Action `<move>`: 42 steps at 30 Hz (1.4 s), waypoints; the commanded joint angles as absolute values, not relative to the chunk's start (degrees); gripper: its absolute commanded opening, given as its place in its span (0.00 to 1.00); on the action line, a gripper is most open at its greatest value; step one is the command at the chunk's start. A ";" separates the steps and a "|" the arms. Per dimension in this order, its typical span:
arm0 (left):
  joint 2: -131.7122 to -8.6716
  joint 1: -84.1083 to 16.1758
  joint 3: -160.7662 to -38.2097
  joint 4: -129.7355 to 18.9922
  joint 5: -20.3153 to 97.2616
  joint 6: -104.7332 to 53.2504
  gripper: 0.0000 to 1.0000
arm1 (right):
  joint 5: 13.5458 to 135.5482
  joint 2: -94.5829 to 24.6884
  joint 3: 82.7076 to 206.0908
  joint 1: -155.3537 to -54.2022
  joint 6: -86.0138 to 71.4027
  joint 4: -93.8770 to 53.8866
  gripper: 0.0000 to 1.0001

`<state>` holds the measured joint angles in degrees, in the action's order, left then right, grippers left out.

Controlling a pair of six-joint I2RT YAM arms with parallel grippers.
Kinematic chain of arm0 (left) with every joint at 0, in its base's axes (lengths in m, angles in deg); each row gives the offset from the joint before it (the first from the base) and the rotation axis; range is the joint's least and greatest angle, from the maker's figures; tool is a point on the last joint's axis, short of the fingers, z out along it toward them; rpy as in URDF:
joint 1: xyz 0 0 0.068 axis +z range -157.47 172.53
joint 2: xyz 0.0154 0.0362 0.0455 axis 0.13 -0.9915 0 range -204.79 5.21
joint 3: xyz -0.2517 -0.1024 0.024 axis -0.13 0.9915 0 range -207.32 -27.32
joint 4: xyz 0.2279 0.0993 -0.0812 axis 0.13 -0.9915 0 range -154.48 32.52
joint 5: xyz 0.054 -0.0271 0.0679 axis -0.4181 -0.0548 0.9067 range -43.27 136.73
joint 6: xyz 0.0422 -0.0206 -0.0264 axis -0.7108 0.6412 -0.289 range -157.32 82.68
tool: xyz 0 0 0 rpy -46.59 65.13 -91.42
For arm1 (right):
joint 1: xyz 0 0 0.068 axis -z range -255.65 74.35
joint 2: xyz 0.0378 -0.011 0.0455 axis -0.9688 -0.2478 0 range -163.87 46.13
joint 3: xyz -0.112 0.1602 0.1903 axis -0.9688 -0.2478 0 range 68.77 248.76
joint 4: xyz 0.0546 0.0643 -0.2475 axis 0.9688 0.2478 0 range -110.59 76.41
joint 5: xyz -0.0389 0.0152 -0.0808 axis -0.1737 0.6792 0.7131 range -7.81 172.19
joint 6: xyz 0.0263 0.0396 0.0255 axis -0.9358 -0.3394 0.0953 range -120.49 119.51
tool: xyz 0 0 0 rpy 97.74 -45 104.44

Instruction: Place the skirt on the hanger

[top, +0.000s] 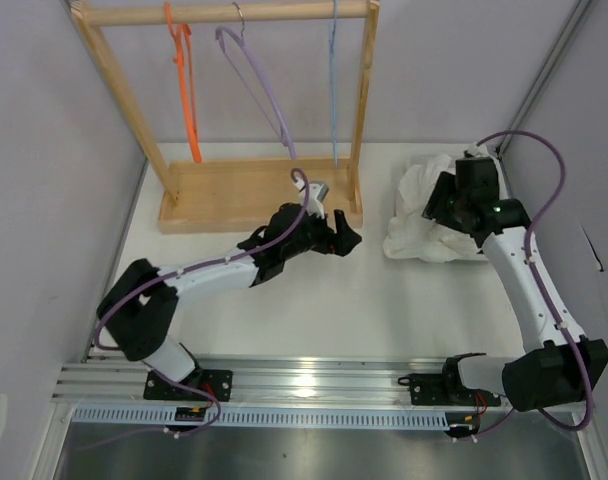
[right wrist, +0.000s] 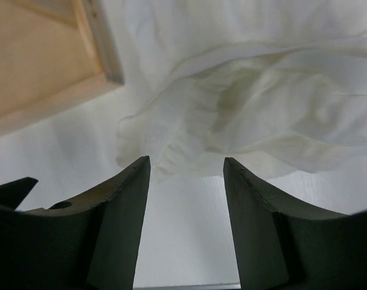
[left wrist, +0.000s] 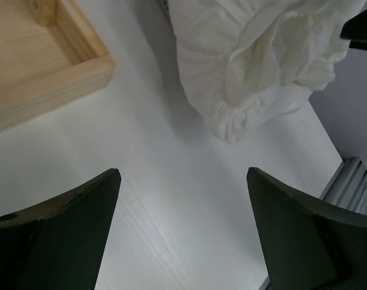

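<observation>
You'll find the skirt, at two o'clock, light, limp and crumple-prone; pinch its frilled edge. The left gripper and right gripper stand parted, empty.

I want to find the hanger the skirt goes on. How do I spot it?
Look at the wooden rack at the back of the table. Three hangers hang from its top bar, and the orange hanger is the leftmost. Unlike the lilac hanger and pale blue hanger beside it, it is bright orange.

Robot lab, white table, aluminium mounting rail
</observation>
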<state>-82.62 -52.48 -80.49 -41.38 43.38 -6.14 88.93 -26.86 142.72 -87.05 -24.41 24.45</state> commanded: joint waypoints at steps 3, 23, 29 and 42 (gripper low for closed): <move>-92.95 -54.31 -94.54 -33.04 43.48 -8.06 0.91 | 94.31 -23.92 147.86 -81.90 -25.54 27.57 0.57; -109.74 -56.51 -111.87 -44.73 43.57 -4.72 0.72 | 95.29 -26.37 152.17 -69.59 -23.78 28.28 0.57; -110.10 -57.21 -112.04 -45.26 43.31 -4.36 0.71 | 93.70 -27.52 151.47 -68.01 -22.99 27.66 0.56; -111.68 -57.30 -114.42 -46.58 43.04 -3.57 0.52 | 92.12 -30.59 149.72 -67.57 -23.60 26.61 0.56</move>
